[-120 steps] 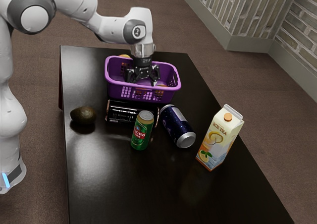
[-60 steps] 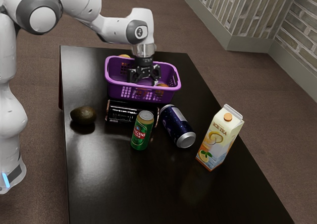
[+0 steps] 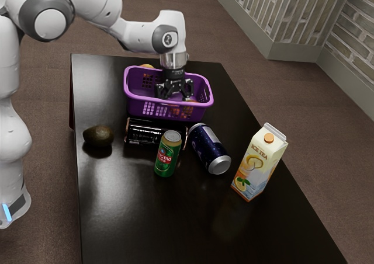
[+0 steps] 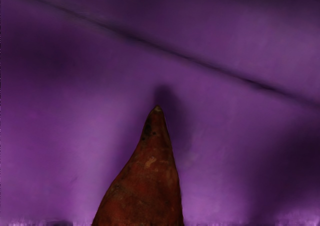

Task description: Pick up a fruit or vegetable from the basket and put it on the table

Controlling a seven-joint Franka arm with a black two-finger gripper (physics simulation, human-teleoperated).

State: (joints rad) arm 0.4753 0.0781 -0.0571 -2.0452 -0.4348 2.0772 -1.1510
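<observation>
Wrist view: sweet potato (image 4: 146, 186), reddish-brown, tapering, dark-specked.

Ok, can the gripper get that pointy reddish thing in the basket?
Probably yes: the gripper hangs open inside the basket, the pointy reddish thing looks close under it, and I see nothing in between.

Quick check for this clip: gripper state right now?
Gripper: open, fingers apart at the purple basket, with a reddish-brown tapered vegetable by the hand, not gripped.

White arm (image 3: 93, 2), broad grey joint rings (image 3: 27, 22)
</observation>
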